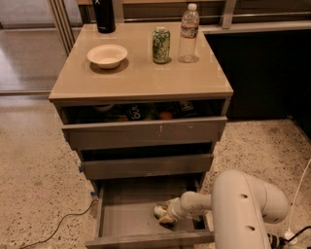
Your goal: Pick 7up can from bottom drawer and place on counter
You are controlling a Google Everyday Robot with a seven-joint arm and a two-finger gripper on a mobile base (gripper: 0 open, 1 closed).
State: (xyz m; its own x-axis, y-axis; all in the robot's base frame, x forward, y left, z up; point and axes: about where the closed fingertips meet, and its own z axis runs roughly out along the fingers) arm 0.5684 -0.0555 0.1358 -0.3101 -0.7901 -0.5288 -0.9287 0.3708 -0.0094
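The bottom drawer is pulled open, with a plain grey floor inside. The 7up can lies on its side near the drawer's right half, its shiny metal end facing left. My gripper reaches in from the right and sits right at the can, touching or around it. My white arm fills the lower right. The tan counter tops the cabinet above.
On the counter stand a white bowl, a green-patterned can, a clear plastic bottle and a black bottle. The top drawer is partly open with items inside. A cable lies on the speckled floor at left.
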